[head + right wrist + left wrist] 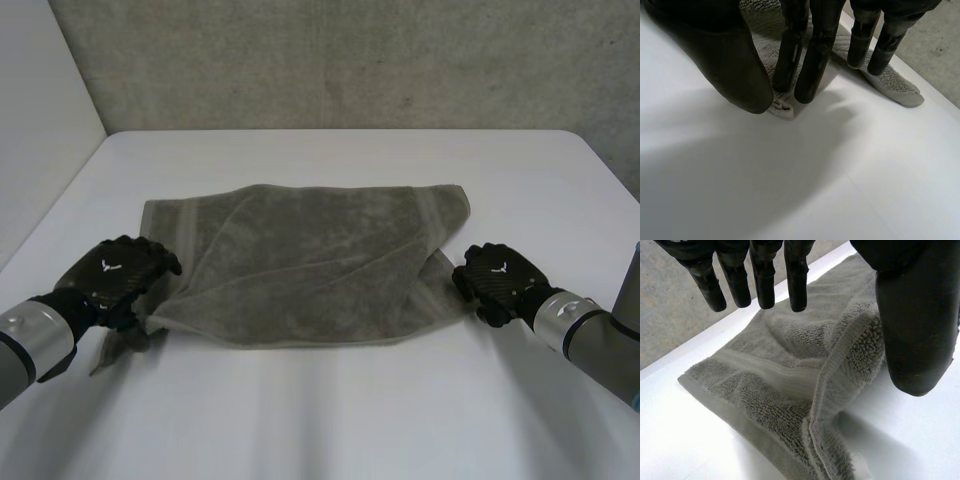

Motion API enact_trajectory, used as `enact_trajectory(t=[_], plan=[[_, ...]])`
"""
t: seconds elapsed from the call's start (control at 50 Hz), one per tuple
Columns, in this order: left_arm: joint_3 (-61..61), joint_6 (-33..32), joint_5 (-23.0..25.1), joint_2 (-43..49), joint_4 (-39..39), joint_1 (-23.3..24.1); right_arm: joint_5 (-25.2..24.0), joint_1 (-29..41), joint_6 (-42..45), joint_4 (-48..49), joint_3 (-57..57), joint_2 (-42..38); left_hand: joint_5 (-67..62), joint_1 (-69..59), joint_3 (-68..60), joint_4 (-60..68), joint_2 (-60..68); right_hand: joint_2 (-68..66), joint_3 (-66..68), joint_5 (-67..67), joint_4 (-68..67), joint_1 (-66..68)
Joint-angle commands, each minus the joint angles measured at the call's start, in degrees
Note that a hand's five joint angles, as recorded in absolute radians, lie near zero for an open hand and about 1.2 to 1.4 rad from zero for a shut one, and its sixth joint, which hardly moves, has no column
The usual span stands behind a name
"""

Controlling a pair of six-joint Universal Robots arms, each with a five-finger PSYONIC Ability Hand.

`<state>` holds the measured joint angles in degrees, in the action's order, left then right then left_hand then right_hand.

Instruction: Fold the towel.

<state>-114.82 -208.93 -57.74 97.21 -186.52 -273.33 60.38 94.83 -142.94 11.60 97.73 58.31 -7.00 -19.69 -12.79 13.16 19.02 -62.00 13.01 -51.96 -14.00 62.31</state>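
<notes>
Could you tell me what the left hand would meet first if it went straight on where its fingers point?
Most likely the towel: the left hand has straight fingers pointing at the cloth just beyond its raised fold. The gap between them is hard to judge.

A grey-green terry towel [300, 265] lies spread across the middle of the white surface [330, 410], its long sides running left to right. It is mostly flat, with shallow creases slanting from its near left toward its far right. A smooth woven band crosses the pile close to each short end. The near-left corner is bunched into a raised ridge, its hem standing on edge. The near-right corner tapers to a point on the surface and bears what looks like a small label.
</notes>
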Motion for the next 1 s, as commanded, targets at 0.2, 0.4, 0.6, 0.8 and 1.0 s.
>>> enact_trajectory(t=[0.2,0.4,0.6,0.8,1.0], plan=[[-0.7,0.0,0.0,-0.8,-0.2,-0.1,0.0,0.0,0.1,0.0,-0.3,-0.8,0.9,3.6,2.8,-3.2,-2.9,4.1,-3.0,4.1,4.0,-4.5],[-0.8,0.0,0.0,-1.0,-0.2,-0.4,-0.2,0.0,0.9,0.0,-0.6,-1.4,0.9,3.6,2.8,-3.2,-2.9,-18.0,-3.0,-18.0,4.0,17.7],[-1.3,0.3,-0.1,-2.2,-0.2,-0.3,-4.2,-2.5,-1.1,-1.3,-0.7,2.8,4.4,7.1,2.8,-3.2,-6.4,-18.0,-3.0,-18.0,4.0,17.7],[-2.9,0.2,-0.1,-1.9,-0.1,0.0,-7.6,-10.7,-11.1,-4.1,0.6,13.8,3.9,6.6,2.8,-3.2,-5.9,-18.0,-3.0,-18.0,4.0,17.7],[-5.4,0.3,-0.7,-1.6,-0.5,0.7,-9.4,-13.4,-13.2,-4.3,0.9,15.7,-0.1,2.6,2.8,-3.2,-1.9,-18.0,-3.0,-18.0,4.0,17.7]])
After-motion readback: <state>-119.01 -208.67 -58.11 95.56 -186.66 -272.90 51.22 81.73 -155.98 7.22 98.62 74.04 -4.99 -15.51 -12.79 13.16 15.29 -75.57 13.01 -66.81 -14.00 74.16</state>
